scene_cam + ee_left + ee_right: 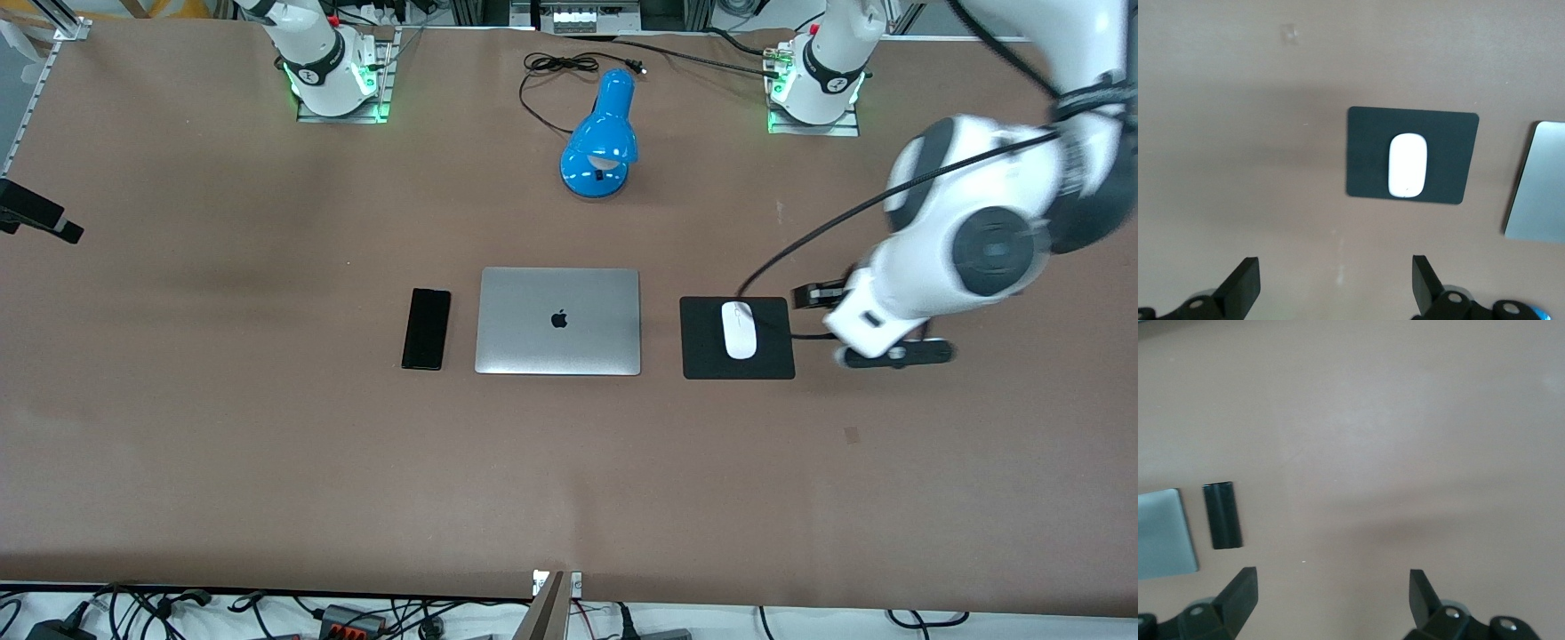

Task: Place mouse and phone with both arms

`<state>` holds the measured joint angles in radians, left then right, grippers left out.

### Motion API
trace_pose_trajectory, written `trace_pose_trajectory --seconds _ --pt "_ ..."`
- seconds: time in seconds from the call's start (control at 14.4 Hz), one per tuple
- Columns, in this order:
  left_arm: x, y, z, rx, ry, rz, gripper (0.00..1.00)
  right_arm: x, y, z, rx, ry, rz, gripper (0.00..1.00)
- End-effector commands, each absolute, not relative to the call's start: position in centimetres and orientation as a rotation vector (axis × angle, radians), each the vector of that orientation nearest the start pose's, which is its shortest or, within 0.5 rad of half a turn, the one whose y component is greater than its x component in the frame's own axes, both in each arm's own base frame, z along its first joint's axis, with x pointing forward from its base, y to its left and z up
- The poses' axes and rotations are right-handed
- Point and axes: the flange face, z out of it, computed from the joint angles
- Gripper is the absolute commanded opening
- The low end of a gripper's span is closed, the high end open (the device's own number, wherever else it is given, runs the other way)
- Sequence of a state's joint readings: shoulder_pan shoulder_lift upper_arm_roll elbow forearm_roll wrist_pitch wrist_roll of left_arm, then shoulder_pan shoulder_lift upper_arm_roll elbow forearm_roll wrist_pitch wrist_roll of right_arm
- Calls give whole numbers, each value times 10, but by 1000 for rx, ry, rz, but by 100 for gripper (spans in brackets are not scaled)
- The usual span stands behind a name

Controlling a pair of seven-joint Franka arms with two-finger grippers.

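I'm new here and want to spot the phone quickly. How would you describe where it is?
Find the closed silver laptop mid-table. The phone lies flat beside it, toward the right arm's end. It is slim, black and glossy, unlike the square black mouse pad at the laptop's left-arm end, which carries a white mouse.

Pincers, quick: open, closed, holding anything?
Left pincer: open, empty, over bare table beside the mouse pad where the mouse lies.
Right pincer: open, empty, over bare table.
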<state>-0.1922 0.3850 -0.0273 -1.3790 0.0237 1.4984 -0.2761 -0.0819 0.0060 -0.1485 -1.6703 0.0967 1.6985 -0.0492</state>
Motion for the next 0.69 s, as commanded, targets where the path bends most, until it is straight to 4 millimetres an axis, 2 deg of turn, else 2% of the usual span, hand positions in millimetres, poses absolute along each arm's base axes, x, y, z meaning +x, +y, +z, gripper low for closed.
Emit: trace_pose_trajectory --seconds 0.0,0.07,0.21,0.28,0.35,0.49,0.62 --pt "639 -104 529 -3064 119 351 100 547 -122 593 -3064 293 -85 100" --pt "637 -84 544 -3075 194 350 100 547 -122 593 -3067 286 -87 100" --pt "619 -77 577 -3094 261 285 100 536 -118 600 -3082 291 -61 100" --pt "604 -69 582 -3093 253 299 100 533 -120 602 -3102 292 -62 100" --pt "588 -51 589 -3104 211 292 100 531 -121 604 -3115 291 -62 100" --pt "564 -20 597 -3132 132 157 100 529 -117 603 -3116 281 -40 100" --pt "552 -19 596 -3135 133 -14 100 530 -109 602 -3119 262 -52 100"
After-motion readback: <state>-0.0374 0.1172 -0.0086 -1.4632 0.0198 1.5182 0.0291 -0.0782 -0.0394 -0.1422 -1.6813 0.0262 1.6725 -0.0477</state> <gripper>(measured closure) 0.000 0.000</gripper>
